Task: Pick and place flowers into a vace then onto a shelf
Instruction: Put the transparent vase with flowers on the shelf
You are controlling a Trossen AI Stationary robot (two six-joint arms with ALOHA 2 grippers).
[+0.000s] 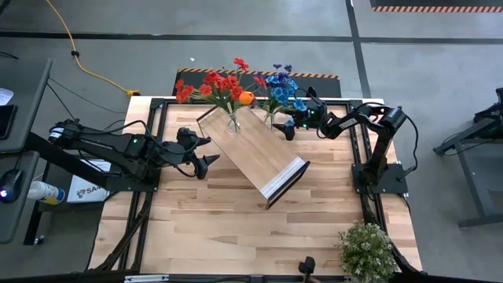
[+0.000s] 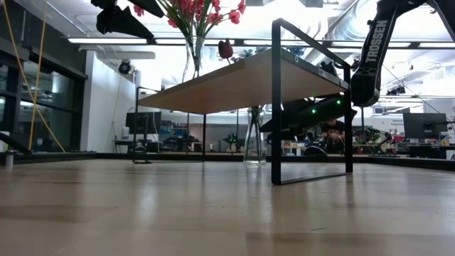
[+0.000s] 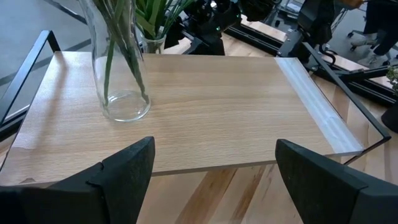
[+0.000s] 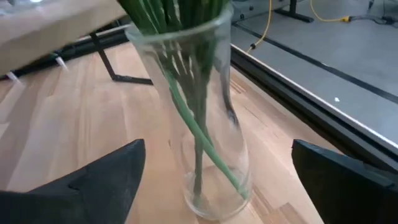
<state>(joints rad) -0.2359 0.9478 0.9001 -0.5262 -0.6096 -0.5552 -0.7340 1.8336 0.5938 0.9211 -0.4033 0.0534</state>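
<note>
The shelf point(image 1: 255, 153) is standing on the wooden tabletop point(image 1: 236, 228), set diagonally in the high view, with its white end edge point(image 1: 284, 179) pointing toward the near-right part of the table.

A clear glass vase point(image 1: 233, 122) is sitting upright on the shelf's far end. It is holding the red flowers point(image 1: 216, 85) and an orange bloom point(image 1: 247, 98). In the left wrist view the green stems are standing inside this glass vase point(image 3: 118, 68), and its base is resting on the light-wood board point(image 3: 205, 106).

A second glass vase point(image 4: 199, 118) is standing on the tabletop, beside the shelf's far-right side rather than on it. It is carrying the blue flowers point(image 1: 281, 88). In the low view this vase point(image 2: 254, 139) is showing under the raised board.

The left gripper point(image 1: 206, 151) is hovering just off the shelf's left long edge. Its fingers point(image 3: 124, 171) are spread wide, framing the board's edge and pinching nothing.

The right gripper point(image 1: 288, 129) is sitting at the tabletop vase, near the shelf's far-right corner. Its two dark fingers point(image 4: 106, 177) are spread on either side of the glass, with clear gaps showing on both sides, so nothing is being gripped.

A bushy pale-green potted plant point(image 1: 365, 250) is sitting at the near-right corner of the table, well apart from both arms.
</note>
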